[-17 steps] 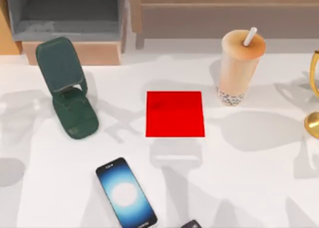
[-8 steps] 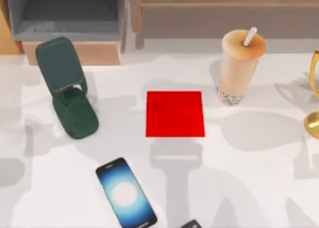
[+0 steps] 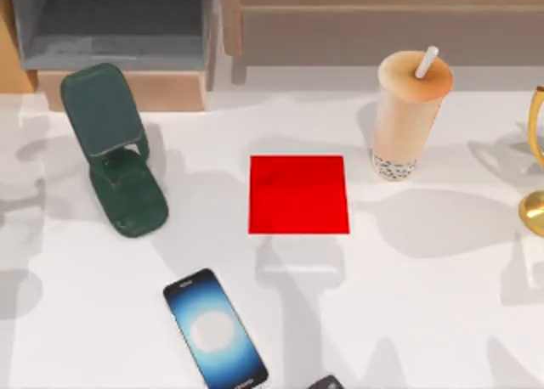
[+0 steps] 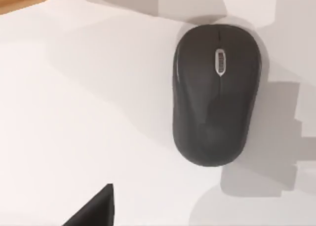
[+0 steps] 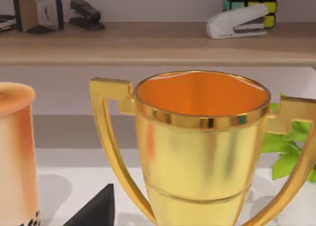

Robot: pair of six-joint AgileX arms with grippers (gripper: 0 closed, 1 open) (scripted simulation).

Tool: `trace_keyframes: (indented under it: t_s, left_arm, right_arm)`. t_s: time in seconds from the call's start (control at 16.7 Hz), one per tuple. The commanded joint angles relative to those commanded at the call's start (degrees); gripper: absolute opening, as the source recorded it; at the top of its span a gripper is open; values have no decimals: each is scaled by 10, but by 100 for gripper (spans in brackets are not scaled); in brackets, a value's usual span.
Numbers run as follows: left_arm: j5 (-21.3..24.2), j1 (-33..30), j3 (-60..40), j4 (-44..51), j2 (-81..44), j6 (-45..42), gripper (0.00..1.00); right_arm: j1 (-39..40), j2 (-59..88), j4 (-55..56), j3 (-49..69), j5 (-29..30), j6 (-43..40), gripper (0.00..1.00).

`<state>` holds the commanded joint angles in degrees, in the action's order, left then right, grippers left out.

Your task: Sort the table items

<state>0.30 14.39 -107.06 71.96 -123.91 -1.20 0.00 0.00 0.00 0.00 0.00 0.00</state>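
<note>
A dark grey oval mouse (image 4: pixel 216 93) lies on the white table (image 4: pixel 74 112), seen from straight above in the left wrist view. A black wedge of my left gripper (image 4: pixel 94 213) shows at that picture's edge, apart from the mouse. The black smartphone (image 3: pixel 214 329) with its glowing screen lies flat near the table's front, left of centre. The beige bubble-tea cup (image 3: pixel 409 113) with a white straw stands upright at the back right, and its side (image 5: pixel 15 152) is close to my right gripper (image 5: pixel 94 211), which faces a gold trophy.
A red square mat (image 3: pixel 298 194) lies mid-table. A dark green phone stand (image 3: pixel 115 147) stands at the left. The gold trophy (image 5: pixel 200 152) stands at the right edge (image 3: pixel 535 164). A wooden shelf (image 5: pixel 148 41) behind holds staplers and a puzzle cube. A small dark shape (image 3: pixel 325 382) sits at the front edge.
None of the items has moved. Only the shadows over the table's left side and middle have shifted.
</note>
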Motion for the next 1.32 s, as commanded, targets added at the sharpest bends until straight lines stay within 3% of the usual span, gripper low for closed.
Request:
trace_keyframes:
  t_s: [0.48, 0.96, 1.32]
  left_arm:
    - [0, -5, 0, -2, -15, 4, 100]
    - [1, -8, 110, -153, -57, 6, 100]
    - [1, 2, 124, -171, -60, -1, 100]
  right_arm:
    - [0, 0, 0, 0, 0, 0, 100]
    - [0, 0, 0, 0, 0, 0, 100]
    - [0, 0, 0, 0, 0, 0, 100]
